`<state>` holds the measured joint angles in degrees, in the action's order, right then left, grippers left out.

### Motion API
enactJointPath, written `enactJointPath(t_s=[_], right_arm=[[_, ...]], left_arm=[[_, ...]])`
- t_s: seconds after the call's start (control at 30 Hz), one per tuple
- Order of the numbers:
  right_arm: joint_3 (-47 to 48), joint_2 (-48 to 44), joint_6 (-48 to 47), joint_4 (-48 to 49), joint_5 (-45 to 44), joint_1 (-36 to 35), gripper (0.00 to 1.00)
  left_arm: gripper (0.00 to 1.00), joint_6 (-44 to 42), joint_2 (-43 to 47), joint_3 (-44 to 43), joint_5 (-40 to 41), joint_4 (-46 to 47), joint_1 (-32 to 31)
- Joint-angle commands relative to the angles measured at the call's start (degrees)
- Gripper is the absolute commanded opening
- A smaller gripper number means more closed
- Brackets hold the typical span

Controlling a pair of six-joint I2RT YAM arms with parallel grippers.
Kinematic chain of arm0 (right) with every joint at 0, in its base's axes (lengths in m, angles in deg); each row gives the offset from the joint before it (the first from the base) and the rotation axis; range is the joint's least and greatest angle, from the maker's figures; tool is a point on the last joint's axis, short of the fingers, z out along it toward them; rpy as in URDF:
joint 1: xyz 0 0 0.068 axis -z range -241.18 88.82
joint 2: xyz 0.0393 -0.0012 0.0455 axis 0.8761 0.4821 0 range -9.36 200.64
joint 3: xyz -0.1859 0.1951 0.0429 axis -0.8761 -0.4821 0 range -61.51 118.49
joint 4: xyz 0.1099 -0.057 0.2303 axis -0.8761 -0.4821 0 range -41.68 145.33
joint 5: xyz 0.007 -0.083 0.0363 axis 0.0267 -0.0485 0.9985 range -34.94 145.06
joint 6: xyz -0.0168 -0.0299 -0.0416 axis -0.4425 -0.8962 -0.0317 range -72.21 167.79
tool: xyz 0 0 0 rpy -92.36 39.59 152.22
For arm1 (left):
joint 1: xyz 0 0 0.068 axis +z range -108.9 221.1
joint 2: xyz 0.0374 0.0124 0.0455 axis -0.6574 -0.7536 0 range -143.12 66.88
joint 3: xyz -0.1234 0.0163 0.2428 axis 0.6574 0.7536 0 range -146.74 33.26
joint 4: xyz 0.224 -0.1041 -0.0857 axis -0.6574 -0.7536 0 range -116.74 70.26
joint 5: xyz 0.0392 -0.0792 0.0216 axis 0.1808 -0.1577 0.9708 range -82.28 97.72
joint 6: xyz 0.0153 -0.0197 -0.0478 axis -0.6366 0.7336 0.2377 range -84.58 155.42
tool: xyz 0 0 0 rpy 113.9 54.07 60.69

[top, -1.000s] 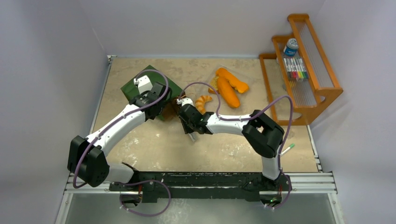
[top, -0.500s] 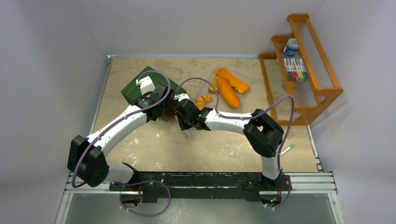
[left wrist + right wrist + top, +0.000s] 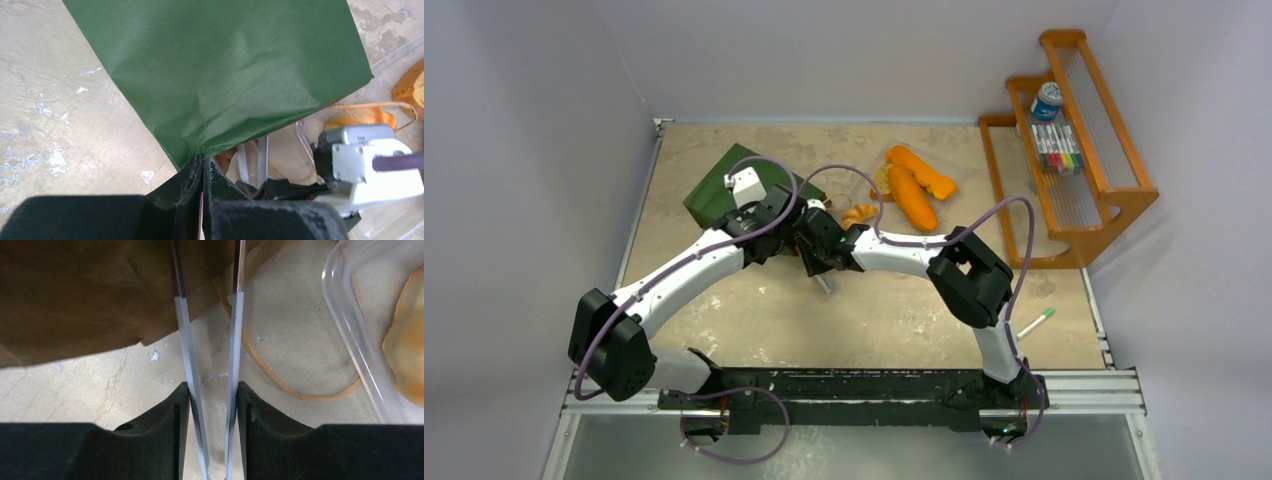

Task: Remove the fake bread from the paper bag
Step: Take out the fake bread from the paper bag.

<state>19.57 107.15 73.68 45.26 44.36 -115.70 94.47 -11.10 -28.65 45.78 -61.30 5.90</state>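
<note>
From above, the tan bench (image 3: 874, 320) sits between pale walls, with a wooden rack (image 3: 1074, 150) at its right edge. The green bag (image 3: 724, 185) lies at the far left. Most of the bread (image 3: 914, 195) already lies on a clear tray (image 3: 954, 165) right beside it, and a croissant (image 3: 859, 213) lies nearer the bag's mouth. Over the last second the right hand (image 3: 816, 240) has swung left, away from the croissant, and its tongs (image 3: 826, 285) now point into the opening. The left hand (image 3: 776, 222) has shifted right along with the bag's corner.

From the left wrist, the left hand (image 3: 202, 167) is pinched shut on the bag's (image 3: 225, 65) lower edge and holds the mouth up. The tongs (image 3: 252, 160) slide in beneath it. The croissant (image 3: 365, 116) lies just beyond, under a string handle (image 3: 380, 105).

From the right wrist, the right hand (image 3: 210, 390) is clenched on the tongs (image 3: 182, 340), whose two blades stand slightly apart. Their tips vanish into the bag's brown inside (image 3: 75, 295). A handle (image 3: 280, 380) loops on the bench beside the tray's rim (image 3: 350, 325).

I take this as the reach for another piece. Whether any bread remains inside I cannot tell, as the interior is dark.
</note>
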Motion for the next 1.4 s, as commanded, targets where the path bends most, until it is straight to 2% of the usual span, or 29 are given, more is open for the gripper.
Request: enactJointPath(t_s=[0.0,0.6,0.63,0.87,1.37], right_arm=[[3.65,0.04,0.29,1.61,-0.44,1.00,0.39],[12.33,8.36,-0.15,1.58,0.29,2.56,0.43],[12.69,8.73,-0.16,1.61,0.40,2.64,0.41],[11.60,7.61,0.05,1.09,0.55,3.02,0.00],[0.91,-5.03,0.56,-3.49,2.87,3.02,0.00]], left_arm=[[0.00,2.34,1.36,0.69,1.41,-0.70,-1.97],[0.00,4.50,3.44,3.61,2.58,-3.28,-4.43],[0.00,4.49,3.38,3.51,2.69,-3.23,-4.47],[0.00,4.78,3.01,3.16,3.77,-2.90,-4.50],[0.00,7.29,-4.14,-4.60,9.36,-3.71,-4.39]])
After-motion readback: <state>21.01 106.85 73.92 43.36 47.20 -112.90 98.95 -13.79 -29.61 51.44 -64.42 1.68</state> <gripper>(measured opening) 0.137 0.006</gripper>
